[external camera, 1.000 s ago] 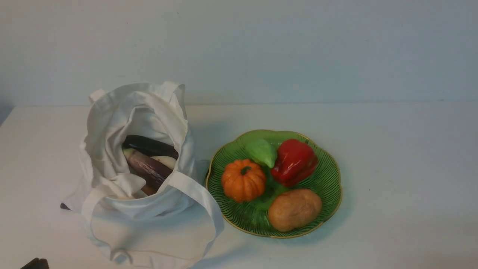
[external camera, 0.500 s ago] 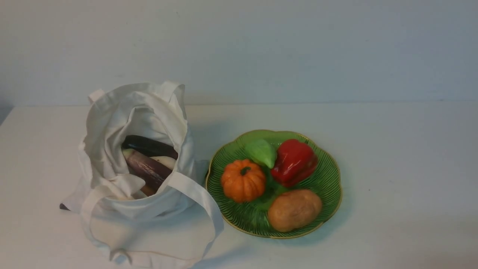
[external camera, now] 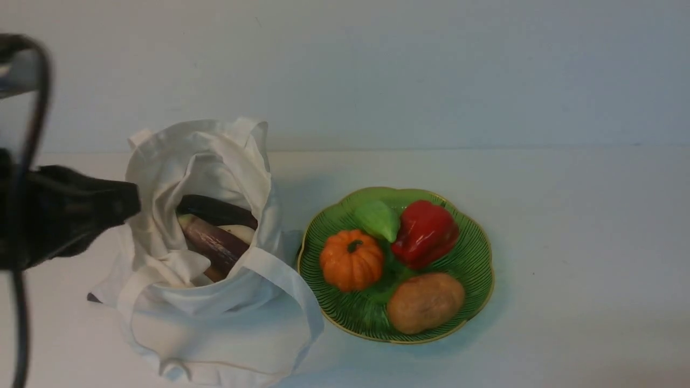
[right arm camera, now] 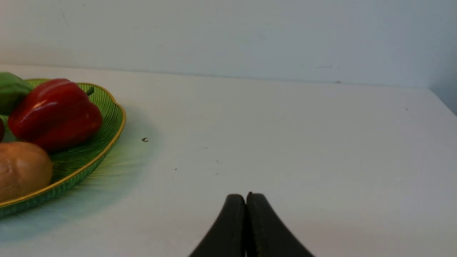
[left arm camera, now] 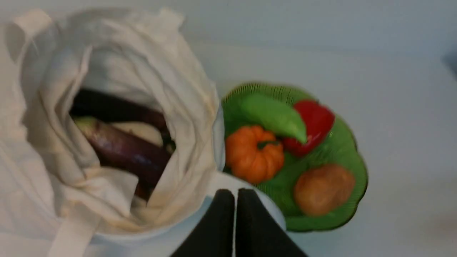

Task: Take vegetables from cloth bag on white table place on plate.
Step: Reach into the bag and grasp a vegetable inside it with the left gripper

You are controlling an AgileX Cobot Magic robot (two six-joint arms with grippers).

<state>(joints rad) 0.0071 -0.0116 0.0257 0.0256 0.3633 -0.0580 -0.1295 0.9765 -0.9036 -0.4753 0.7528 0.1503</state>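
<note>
Behind everything a plain pale wall (external camera: 377, 70) meets the far edge of the white tabletop (external camera: 582, 242); at the left edge of the tabletop the dark left arm (external camera: 59, 210) has just swung into the front view, where half a second ago none of it showed, so a fresh reach for the bag is probably starting; its jaws are pressed together with nothing between them, as the left wrist view shows, and would have to part before any pick. Next, on the left part of the tabletop, the off-white cloth bag (external camera: 205, 302) gapes open, unchanged through the arm's arrival, one strap handle (external camera: 285, 277) looping toward the near edge; inside lie a very dark, long vegetable (external camera: 215, 210), a purple eggplant (external camera: 213, 240) with its pale green end showing, and something whitish (external camera: 237, 233) partly tucked behind it; the soft rim and folds could snag the jaws or drag along with a lifted eggplant. Just right of the bag, near the middle, the green plate (external camera: 477, 291) carries an orange pumpkin (external camera: 351, 261), a light green vegetable (external camera: 377, 220), a red pepper (external camera: 425, 234) and a brown potato-like piece (external camera: 425, 303), all as they were; the job looks roughly half done; the right jaws (right arm camera: 245, 194) are also closed and empty.
</note>
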